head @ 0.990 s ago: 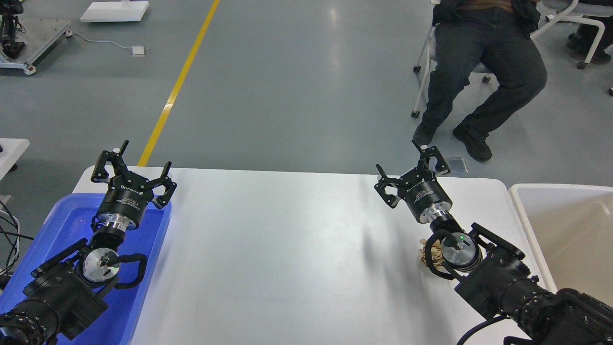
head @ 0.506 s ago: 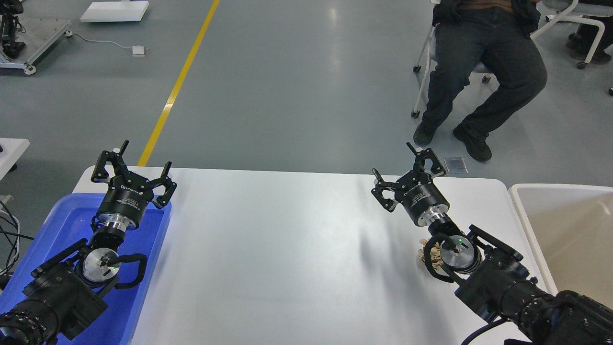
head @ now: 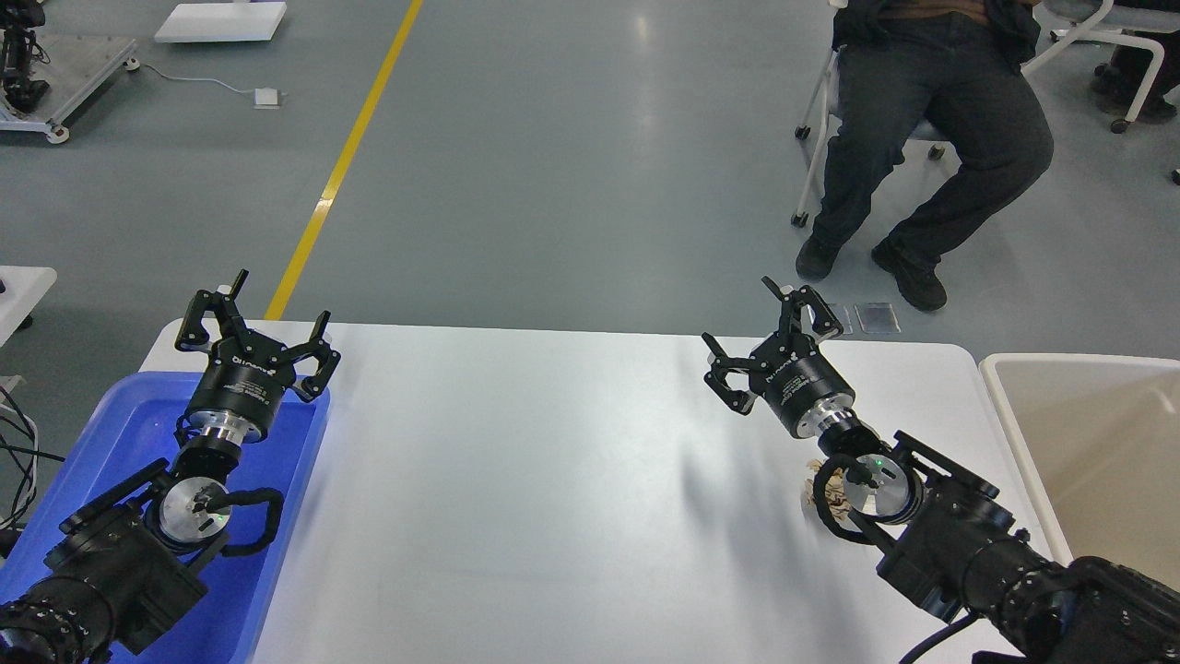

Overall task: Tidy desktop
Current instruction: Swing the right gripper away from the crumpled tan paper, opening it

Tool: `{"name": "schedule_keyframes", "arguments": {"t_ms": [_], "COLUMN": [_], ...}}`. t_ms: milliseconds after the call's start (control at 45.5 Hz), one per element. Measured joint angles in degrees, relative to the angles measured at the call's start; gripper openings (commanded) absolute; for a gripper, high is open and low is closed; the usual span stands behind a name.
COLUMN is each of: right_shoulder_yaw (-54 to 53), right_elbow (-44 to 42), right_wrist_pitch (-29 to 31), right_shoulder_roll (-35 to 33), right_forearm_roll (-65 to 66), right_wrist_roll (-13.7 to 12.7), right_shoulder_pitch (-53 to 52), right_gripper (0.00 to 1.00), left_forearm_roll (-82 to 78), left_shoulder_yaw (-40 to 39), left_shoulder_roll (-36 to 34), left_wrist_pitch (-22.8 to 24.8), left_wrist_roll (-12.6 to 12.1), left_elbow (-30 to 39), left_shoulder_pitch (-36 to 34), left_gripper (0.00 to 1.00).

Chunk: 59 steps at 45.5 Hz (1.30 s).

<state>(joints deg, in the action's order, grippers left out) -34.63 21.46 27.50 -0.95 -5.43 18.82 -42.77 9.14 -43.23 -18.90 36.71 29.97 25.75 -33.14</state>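
So both grippers are empty with fingers spread: left gripper [head: 253, 318] over the blue tray [head: 286, 516], right gripper [head: 770, 343] above the tabletop [head: 553, 480]. The crumpled paper [head: 823, 491] sits behind the right gripper, tucked under its wrist. Risk imo: the forearm sweeps it off the tabletop, or the reach back jams
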Motion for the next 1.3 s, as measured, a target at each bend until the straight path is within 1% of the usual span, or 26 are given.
{"name": "schedule_keyframes", "arguments": {"t_ms": [198,352,638,770,990,1144,1298], "right_shoulder_yaw": [0.57,0.81,4.55,7.37,9.86,10.96,14.24], "right_elbow": [2.81,4.09,9.22,11.92,14.9,17.69,19.31], "right_wrist_pitch": [-0.1,0.16,1.87,1.93,1.03,-2.03,-6.86], "right_shoulder_roll": [-3.92,-8.28,-19.24,-23.54,-27.51,-29.28,-30.14], "right_forearm_roll": [1.76,3.97,13.27,20.59,37.38,49.9,60.92], "right_wrist_roll": [-0.2,-0.3,-0.13,-0.01,0.14,0.2,0.49], "right_shoulder_pitch": [-0.34,-0.45,-0.44,-0.79,-1.53,-2.0,-2.52], "right_gripper": [1.0,1.0,1.0,1.0,1.0,1.0,1.0], "left_forearm_roll": [0.0,0.0,0.0,0.0,0.0,0.0,0.0], "left_shoulder_yaw": [0.0,0.0,0.0,-0.02,-0.02,-0.02,-0.06], "left_shoulder_roll": [0.0,0.0,0.0,0.0,0.0,0.0,0.0], "left_wrist_pitch": [-0.03,-0.03,-0.01,0.02,0.04,0.04,0.04], "left_wrist_roll": [0.0,0.0,0.0,0.0,0.0,0.0,0.0], "left_elbow": [0.0,0.0,0.0,0.0,0.0,0.0,0.0], "left_shoulder_pitch": [0.0,0.0,0.0,0.0,0.0,0.0,0.0], "left_gripper": [1.0,1.0,1.0,1.0,1.0,1.0,1.0]}}
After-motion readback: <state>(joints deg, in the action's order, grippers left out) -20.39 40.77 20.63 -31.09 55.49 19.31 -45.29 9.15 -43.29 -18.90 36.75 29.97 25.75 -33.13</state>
